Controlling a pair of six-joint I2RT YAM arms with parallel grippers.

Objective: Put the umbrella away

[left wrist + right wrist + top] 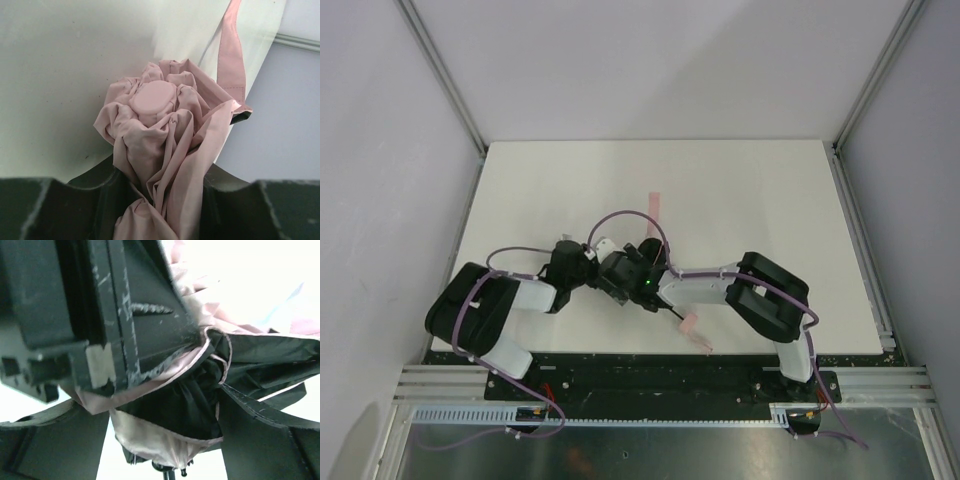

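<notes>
Left wrist view | umbrella [155, 130] bunched up, mid table [770, 200] | left gripper [162, 175] pinches its cloth | right gripper [160, 412] spread wide around it | cloth not neat, not yet put away

Bunched pink umbrella [150, 145] pinched between the dark fingers [60, 210] of the left end effector [165, 172], fabric touching both. Round cap [155, 97] facing the camera. Strap [232, 50] trailing up-right across the white worktop [60, 60].
</notes>
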